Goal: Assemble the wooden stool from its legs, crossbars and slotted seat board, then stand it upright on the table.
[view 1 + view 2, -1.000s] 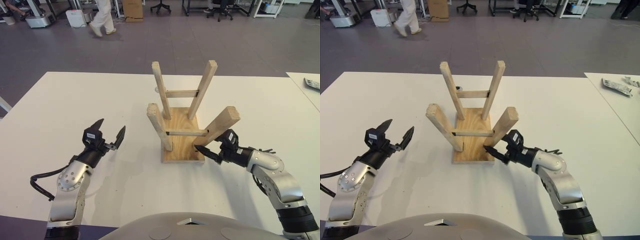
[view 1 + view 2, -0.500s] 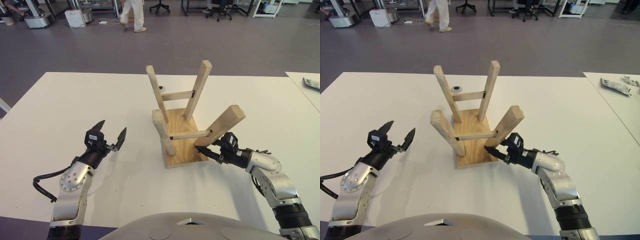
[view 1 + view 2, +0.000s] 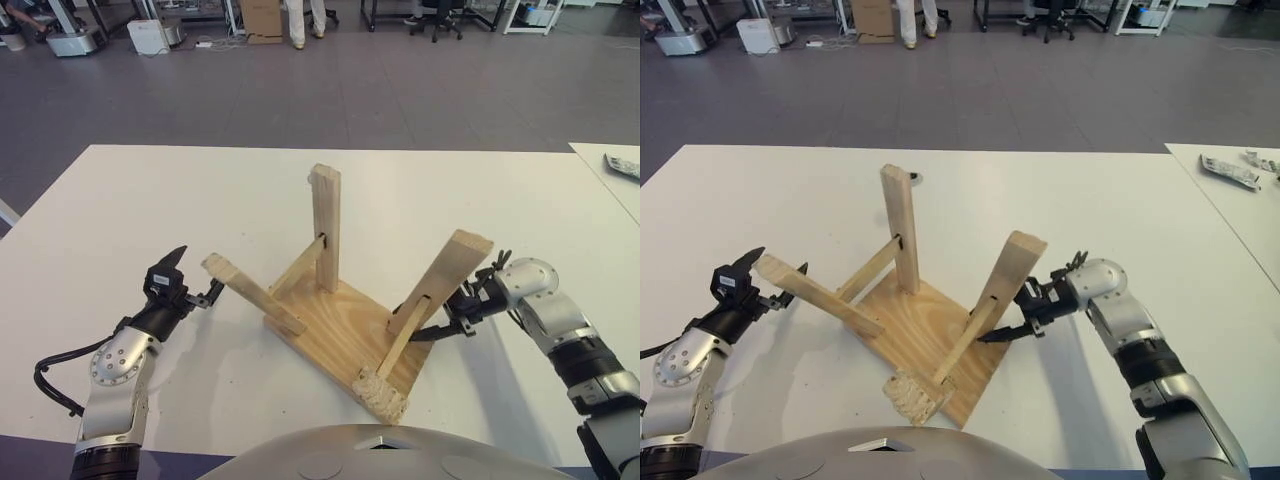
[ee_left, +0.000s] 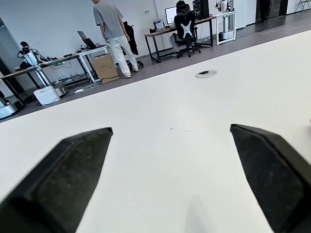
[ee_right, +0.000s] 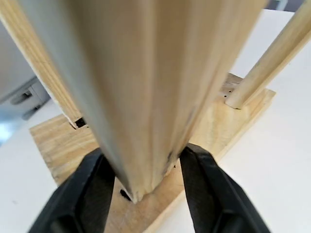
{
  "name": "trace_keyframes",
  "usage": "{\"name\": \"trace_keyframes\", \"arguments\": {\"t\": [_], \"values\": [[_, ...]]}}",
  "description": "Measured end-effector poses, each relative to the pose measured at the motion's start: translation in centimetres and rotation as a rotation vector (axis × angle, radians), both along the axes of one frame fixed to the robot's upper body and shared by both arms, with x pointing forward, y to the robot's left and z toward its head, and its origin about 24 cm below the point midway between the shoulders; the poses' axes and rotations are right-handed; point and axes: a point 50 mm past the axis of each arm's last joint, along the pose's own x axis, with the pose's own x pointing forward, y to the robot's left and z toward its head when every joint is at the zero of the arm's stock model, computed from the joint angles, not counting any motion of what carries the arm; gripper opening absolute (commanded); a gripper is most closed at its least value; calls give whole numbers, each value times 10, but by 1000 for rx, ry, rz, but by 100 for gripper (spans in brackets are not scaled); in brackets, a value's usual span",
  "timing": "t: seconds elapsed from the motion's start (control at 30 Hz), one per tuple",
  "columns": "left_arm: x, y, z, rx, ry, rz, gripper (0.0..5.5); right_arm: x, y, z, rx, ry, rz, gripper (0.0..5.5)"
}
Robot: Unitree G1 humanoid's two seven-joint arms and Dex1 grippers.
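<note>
The assembled wooden stool [image 3: 322,342] lies upside down and flat on the white table, one leg's end nearest me. One leg [image 3: 325,225] stands up and another [image 3: 248,290] points left. My right gripper [image 3: 432,326] is shut on the right leg [image 3: 442,275] low down, near the seat. In the right wrist view that leg [image 5: 146,82] fills the space between the fingers [image 5: 82,194]. My left gripper [image 3: 192,278] is open beside the tip of the left-pointing leg. Its fingers [image 4: 63,179] have only bare table between them.
A small round disc [image 4: 206,74] lies on the far part of the table, behind the upright leg. A second table [image 3: 612,162] with small items stands at the right. Bare tabletop spreads to the far left and far right.
The stool has swung round and stayed flat on the table, with my right gripper staying on its leg. One leg's tip now lies next to my left gripper, which has dropped slightly.
</note>
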Motion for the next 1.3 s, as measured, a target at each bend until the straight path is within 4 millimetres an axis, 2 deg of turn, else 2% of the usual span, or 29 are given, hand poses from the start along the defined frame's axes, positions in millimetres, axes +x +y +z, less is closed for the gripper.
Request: {"name": "trace_keyframes", "arguments": {"t": [0.03, 0.1, 0.17, 0.3, 0.37, 0.47, 0.53, 0.57, 0.63, 0.73, 0.77, 0.83, 0.9, 1.07, 1.3], "values": [[0, 0, 0, 0, 1, -1, 448, 9, -1, 1, -21, -42, -29, 188], [0, 0, -2, -2, 7, -10, 448, 31, -7, -3, -102, -119, -210, 183], [1, -3, -3, -2, 3, -27, 448, 46, -13, 4, -67, -142, -362, 217], [1, -10, -6, -18, 9, -48, 448, 51, -14, 12, 50, -121, -447, 293], [2, -13, -7, -23, 12, -61, 448, 53, -21, 17, 86, -145, -514, 298], [0, -17, -17, -147, 90, 1, 448, 44, -47, 10, 119, -100, -730, 298], [-9, -18, -30, -299, 196, 147, 448, 27, -75, -12, 94, 40, -1006, 298], [-11, -20, -31, -355, 211, 188, 448, 16, -81, -23, 61, 97, -1109, 298], [-10, -24, -26, -414, 221, 216, 433, -4, -79, -43, 16, 209, -1228, 271], [-12, -27, -10, -576, 154, 169, 378, -27, -63, -41, 146, 303, -1234, 204], [-15, -26, -9, -581, 146, 166, 362, -34, -61, -43, 140, 330, -1239, 186], [-20, -23, -10, -516, 143, 152, 323, -54, -57, -47, 101, 379, -1228, 142], [-26, -26, -15, -444, 190, 89, 285, -65, -50, -46, 72, 381, -1171, 103], [-39, -33, -27, -224, 266, -105, 189, -67, -47, -45, 9, 317, -1129, 2], [-42, -31, -40, -181, 323, -224, 68, -68, -46, -45, 6, 306, -1116, 0]]}}
